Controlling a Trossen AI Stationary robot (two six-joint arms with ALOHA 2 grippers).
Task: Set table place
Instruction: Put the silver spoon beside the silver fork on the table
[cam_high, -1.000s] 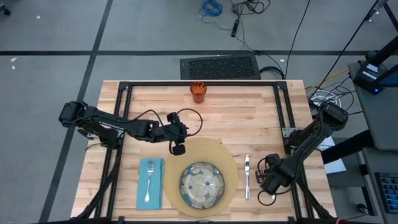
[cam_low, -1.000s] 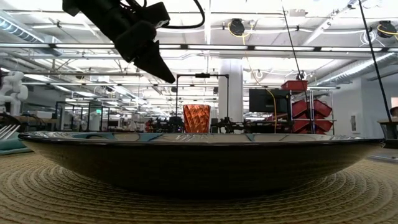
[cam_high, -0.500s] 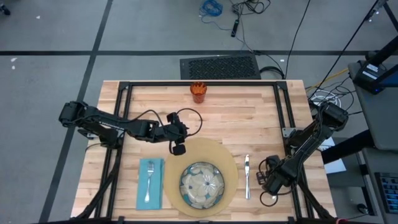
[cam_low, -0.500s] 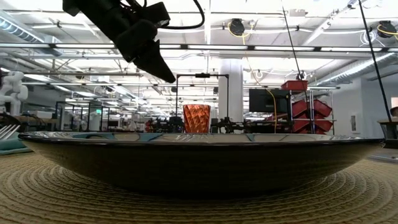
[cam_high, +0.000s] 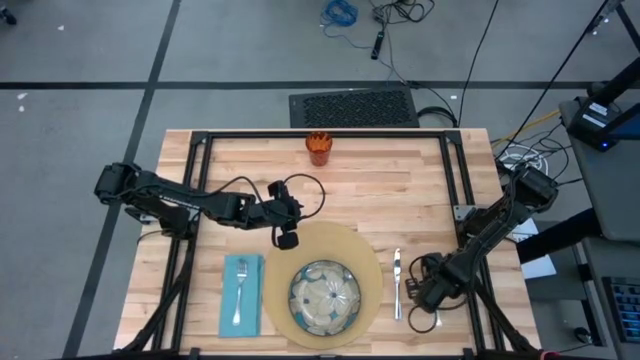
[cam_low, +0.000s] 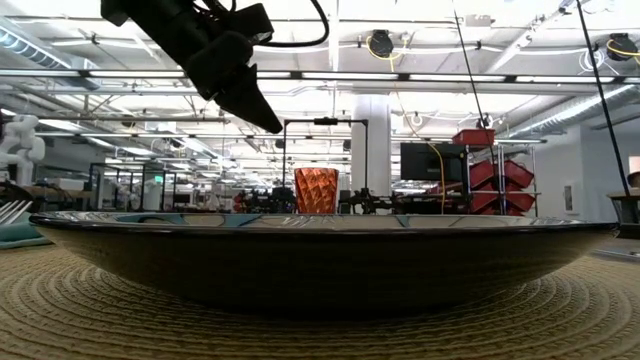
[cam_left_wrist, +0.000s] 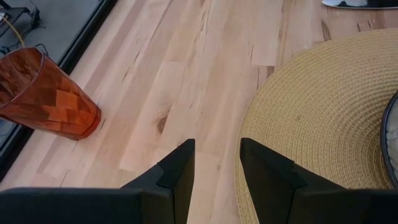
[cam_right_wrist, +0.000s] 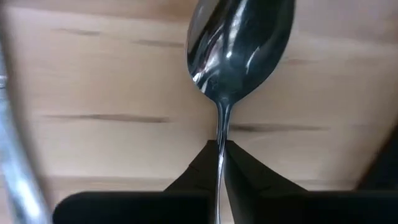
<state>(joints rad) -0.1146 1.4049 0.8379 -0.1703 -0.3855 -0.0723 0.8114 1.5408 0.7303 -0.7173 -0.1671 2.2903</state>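
We see the right end effector (cam_right_wrist: 219, 163) low over the near right part of the desk (cam_high: 400, 190), its two dark fingers (cam_right_wrist: 198, 163) pressed together on the thin handle of the spoon (cam_right_wrist: 239, 46); the bowl of the spoon juts out ahead of them over the bare wood; from above, this end effector (cam_high: 418, 292) sits just right of the knife (cam_high: 397, 283), which lies lengthwise beside the mat (cam_high: 322, 278).

The left end effector (cam_left_wrist: 214, 163) hangs above the desk at the far left edge of the mat (cam_left_wrist: 311, 118); its fingers (cam_left_wrist: 177, 171) stand partly apart with nothing between them; in the low view it (cam_low: 262, 113) points down and to the right, well clear of the dish (cam_low: 320, 260).

Moving outward, the round tan mat lies at the near middle of the desk; the blue-green patterned dish (cam_high: 325, 296) sits on it, toward the near side; left of the mat the teal napkin (cam_high: 241, 295) lies flat with the fork (cam_high: 240, 290) on top of it; the orange cup (cam_high: 319, 148) stands upright at the far edge, well apart from the rest.

We can make out no brand, label or writing on any of these things.
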